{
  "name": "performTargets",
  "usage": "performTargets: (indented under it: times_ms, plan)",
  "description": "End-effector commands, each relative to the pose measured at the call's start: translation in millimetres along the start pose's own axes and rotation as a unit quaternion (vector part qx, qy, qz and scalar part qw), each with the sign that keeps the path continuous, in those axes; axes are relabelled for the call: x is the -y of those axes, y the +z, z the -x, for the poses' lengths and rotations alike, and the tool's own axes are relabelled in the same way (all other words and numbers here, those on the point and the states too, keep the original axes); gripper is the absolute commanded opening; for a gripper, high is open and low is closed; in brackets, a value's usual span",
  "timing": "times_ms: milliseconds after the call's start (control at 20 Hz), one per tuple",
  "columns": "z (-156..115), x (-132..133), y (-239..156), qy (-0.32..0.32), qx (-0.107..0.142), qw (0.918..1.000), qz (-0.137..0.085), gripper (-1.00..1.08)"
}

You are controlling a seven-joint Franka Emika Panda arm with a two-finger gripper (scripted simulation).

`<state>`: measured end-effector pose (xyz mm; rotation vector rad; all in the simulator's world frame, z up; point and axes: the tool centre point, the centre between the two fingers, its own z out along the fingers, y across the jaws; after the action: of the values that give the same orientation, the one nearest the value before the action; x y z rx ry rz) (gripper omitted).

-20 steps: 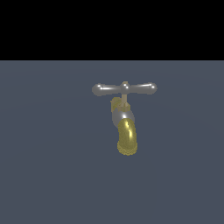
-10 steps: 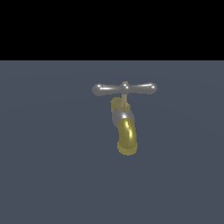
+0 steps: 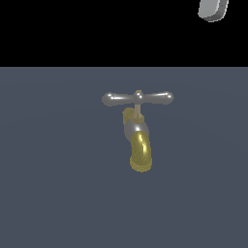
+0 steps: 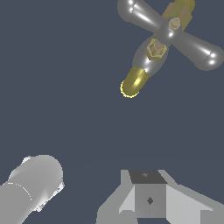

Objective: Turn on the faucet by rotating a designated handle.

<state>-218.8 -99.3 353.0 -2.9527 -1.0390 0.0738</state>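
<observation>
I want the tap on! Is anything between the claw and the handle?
Yes. In the wrist view the faucet's spout and bare grey floor lie between the claw and the handle.

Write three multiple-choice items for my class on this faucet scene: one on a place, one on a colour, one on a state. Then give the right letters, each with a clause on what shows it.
1. Where does the handle sit on the faucet?
A. On top, on a thin stem
B. Under the spout
C. Lying apart on the floor

2. What colour is the curved spout?
A. Red
B. Brass-gold
C. Black

3. How does the gripper stand to the handle?
A. Clamped on one end
B. Pressing on the centre knob
C. Away from it, not touching

Answers:
1 A, the crossbar tops the body in the exterior view.
2 B, the spout shows yellow-gold in both views.
3 C, the wrist view shows bare floor between the gripper parts and the faucet, and in the exterior view only a grey piece of the arm shows, far up at the upper right corner.
</observation>
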Motion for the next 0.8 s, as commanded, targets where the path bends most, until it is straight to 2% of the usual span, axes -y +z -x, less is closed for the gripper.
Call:
performTargets:
  times_ms: [0, 350, 750]
  plan:
    - [-1, -10, 9, -0.029, 0.0, 0.9996, 0.002, -1.0]
    - [-8, -37, 35, -0.108, -0.002, 0.9941, 0.006, -1.0]
    - [-20, -65, 62, -0.194, -0.003, 0.9808, 0.011, -1.0]
